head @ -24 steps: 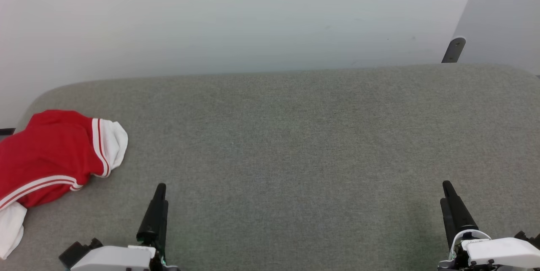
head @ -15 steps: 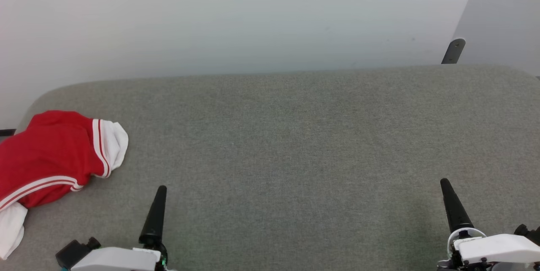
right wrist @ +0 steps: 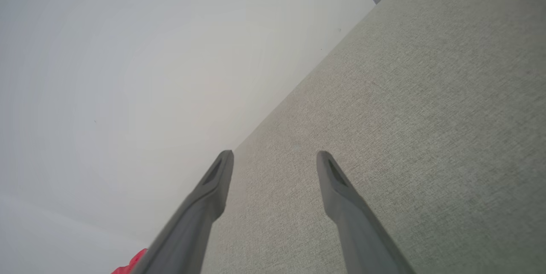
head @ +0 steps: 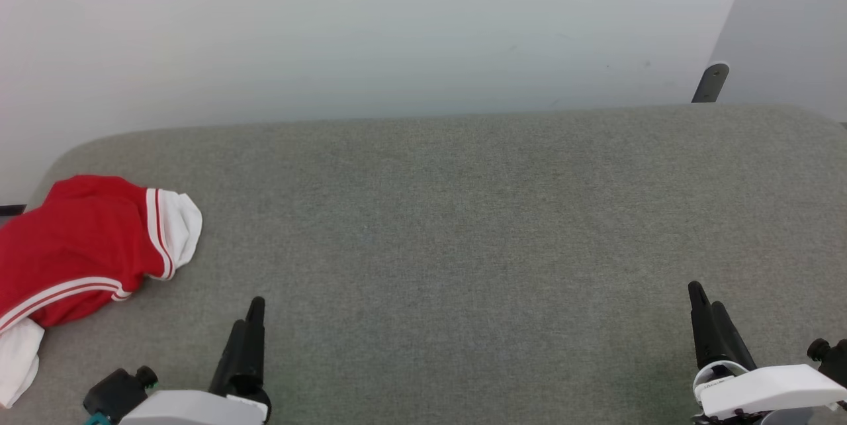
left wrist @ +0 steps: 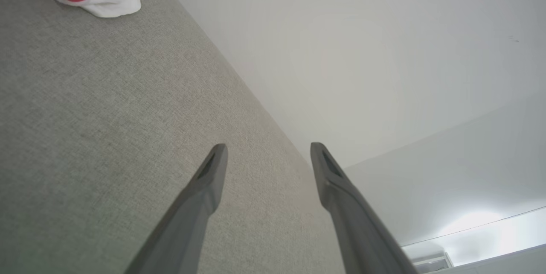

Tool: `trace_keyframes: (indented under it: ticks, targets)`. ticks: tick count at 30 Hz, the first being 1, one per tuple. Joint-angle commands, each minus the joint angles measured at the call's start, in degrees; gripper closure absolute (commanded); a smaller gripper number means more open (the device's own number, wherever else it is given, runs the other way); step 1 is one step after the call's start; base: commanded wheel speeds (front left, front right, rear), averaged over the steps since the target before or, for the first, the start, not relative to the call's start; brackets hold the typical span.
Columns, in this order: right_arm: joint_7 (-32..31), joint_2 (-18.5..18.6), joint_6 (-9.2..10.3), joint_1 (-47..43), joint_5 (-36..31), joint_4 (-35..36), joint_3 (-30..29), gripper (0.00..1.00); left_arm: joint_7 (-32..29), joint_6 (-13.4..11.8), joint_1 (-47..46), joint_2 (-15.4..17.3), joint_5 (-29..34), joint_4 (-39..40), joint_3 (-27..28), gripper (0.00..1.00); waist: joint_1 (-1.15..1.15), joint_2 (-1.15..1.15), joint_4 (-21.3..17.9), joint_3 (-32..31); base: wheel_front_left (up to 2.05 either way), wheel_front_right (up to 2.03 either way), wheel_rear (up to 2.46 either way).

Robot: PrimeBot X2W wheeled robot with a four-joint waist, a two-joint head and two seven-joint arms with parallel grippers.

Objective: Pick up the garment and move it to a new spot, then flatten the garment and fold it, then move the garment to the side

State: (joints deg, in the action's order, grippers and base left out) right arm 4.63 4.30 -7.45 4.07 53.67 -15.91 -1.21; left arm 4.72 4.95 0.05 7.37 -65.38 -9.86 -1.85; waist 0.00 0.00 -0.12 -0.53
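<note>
Red fabric is sitting bunched at the far left end of the grey padded surface [head: 463, 213]. That is the garment [head: 79, 246], lying in a heap with one white sleeve end poking toward the middle and another trailing at the near left. Part of it is running out of the head view on that side.

The left gripper [head: 251, 312] is hovering just to the right of the heap, nearer the robot, not touching it. In the left wrist view its fingers [left wrist: 213, 171] are standing clearly apart with nothing between them. The right gripper [head: 703, 296] is waiting well away on the far right, spread just as wide and just as empty.

So the pickup is looking like the job in hand, and it is looking like the left arm's job. To do it well, that arm should be swinging left and coming down with its jaws open across a raised ridge of the red body. The loose white cuff is the poorer target, since a cuff grab would likely be leaving the rest dragging. Closing firmly and lifting straight up before carrying toward the open middle should help.
</note>
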Motion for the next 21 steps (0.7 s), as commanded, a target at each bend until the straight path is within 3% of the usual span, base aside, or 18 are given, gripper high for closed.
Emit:
trace_keyframes:
  ticks: [1, 12, 21]
  targets:
    - [0.5, 0.0, -0.02, 0.7, -1.6, 0.8, -0.2, 0.0, 0.5, -0.2, -0.3, 0.4, 1.5, 0.9, 0.0, 0.0, 0.0, 0.0, 0.0, 0.0, 0.0, 0.0, 0.0]
    - [1.6, -0.7, -0.03, 0.2, -15.8, 1.5, -1.5, 0.0, 2.5, 0.2, 0.6, 0.0, 17.9, 2.9, 1.0, 0.0, 0.0, 0.0, 0.0, -0.2, 0.0, 0.0, 0.0]
    - [2.6, -1.1, -0.03, 0.1, -22.7, 1.8, -1.7, 0.0, 4.0, 1.0, 1.4, -0.9, 26.2, 3.8, 2.0, 0.0, 0.0, 0.0, 0.0, -0.4, 0.0, 0.0, 0.0]
